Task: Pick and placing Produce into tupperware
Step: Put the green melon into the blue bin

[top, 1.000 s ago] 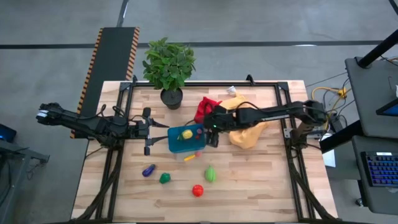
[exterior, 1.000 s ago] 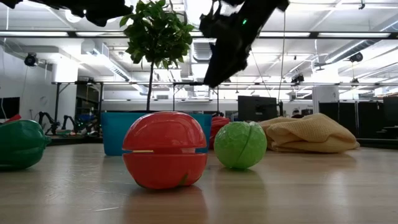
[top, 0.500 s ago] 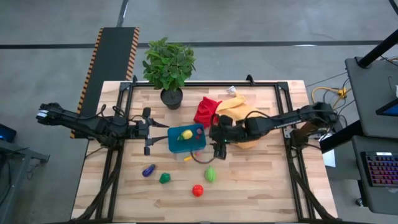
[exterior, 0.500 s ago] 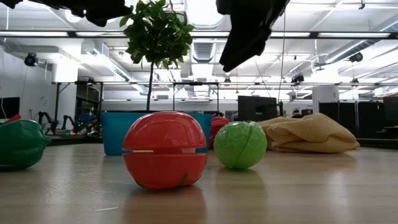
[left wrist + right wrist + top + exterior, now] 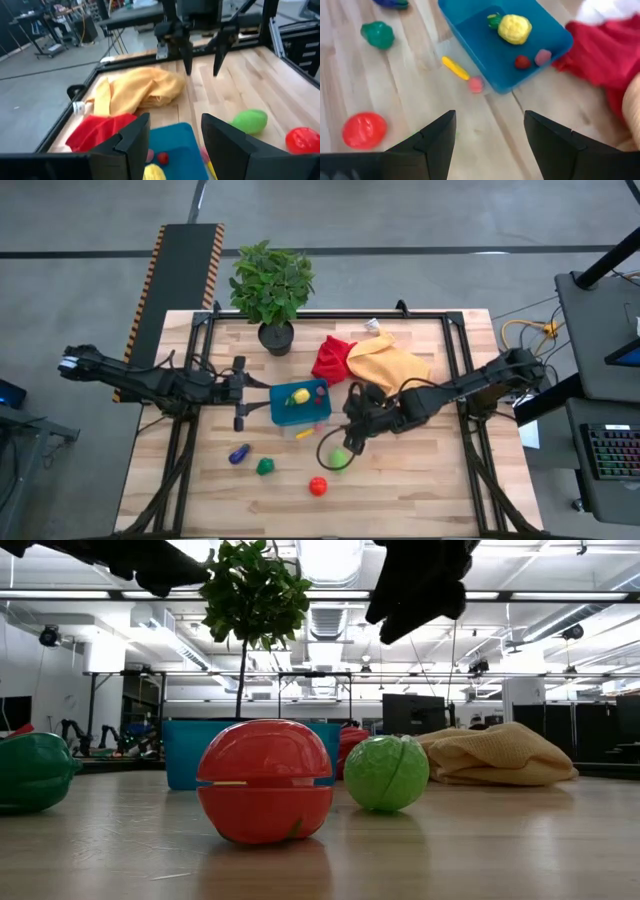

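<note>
The teal-blue tupperware [image 5: 300,404] sits mid-table and holds a yellow piece [image 5: 515,28] and small red and pink pieces. A yellow stick [image 5: 455,67] and a pink piece [image 5: 476,84] lie on the wood by its near edge. Nearer the front edge rest a green round piece [image 5: 340,460], a red tomato [image 5: 317,486], a green pepper [image 5: 264,467] and a purple eggplant [image 5: 238,453]. My right gripper [image 5: 352,435] hangs open above the table, just beyond the green round piece, empty. My left gripper [image 5: 240,395] waits open at the tupperware's left, raised, also empty.
A yellow cloth [image 5: 385,365] and a red cloth [image 5: 330,360] lie bunched behind and right of the tupperware. A potted plant [image 5: 272,285] stands at the far edge. Bare wood lies along the near right of the table.
My right gripper has swung from above the tupperware's right edge toward the table's near edge, ending over the spot by the green round piece, and its wrist has rolled on the way. Its fingers stay apart. The produce has not moved.
</note>
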Controlling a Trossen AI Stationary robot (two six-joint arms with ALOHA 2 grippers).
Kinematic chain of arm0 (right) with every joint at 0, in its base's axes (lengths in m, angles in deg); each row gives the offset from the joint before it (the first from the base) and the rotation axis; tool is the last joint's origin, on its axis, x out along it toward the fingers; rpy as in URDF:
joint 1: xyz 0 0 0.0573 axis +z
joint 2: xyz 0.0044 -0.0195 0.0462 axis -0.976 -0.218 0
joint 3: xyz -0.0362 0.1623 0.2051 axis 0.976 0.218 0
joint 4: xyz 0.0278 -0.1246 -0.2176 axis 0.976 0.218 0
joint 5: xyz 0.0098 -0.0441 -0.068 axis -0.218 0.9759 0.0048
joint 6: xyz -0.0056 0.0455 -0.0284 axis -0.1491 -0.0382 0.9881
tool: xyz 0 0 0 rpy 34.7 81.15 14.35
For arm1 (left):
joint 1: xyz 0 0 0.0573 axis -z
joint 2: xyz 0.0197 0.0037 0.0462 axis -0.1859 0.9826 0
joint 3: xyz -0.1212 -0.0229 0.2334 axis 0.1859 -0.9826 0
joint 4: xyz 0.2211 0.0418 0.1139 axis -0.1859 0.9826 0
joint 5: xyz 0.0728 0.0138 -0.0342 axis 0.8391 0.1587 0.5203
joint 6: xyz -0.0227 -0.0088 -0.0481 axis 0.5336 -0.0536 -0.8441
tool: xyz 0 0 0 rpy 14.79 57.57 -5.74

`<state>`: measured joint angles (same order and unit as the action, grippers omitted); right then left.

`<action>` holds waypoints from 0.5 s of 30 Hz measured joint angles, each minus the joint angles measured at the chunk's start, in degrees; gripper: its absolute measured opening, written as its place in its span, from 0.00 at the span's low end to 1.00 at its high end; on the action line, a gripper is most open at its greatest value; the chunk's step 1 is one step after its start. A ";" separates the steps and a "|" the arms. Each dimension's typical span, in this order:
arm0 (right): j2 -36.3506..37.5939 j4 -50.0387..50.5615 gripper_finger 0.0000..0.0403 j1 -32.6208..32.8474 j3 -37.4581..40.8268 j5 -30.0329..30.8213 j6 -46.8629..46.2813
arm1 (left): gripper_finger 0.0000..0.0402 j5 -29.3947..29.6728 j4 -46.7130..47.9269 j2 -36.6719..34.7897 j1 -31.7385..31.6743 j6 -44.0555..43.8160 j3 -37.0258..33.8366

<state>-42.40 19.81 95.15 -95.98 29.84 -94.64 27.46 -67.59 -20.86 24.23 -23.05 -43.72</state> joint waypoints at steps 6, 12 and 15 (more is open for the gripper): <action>-0.10 0.37 0.56 1.64 0.00 0.10 -13.47 | 0.41 -0.07 4.43 0.59 0.00 -6.65 0.00; -0.11 0.37 0.56 4.14 0.00 0.14 -28.05 | 0.41 -0.28 6.44 -0.38 0.46 -8.46 0.00; -0.24 0.45 0.56 6.55 -0.66 1.39 -33.76 | 0.41 -0.48 7.42 -1.40 0.74 -8.28 0.00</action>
<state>-42.64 20.25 101.70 -96.64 31.23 -128.40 26.98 -60.17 -22.26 24.97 -31.33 -43.72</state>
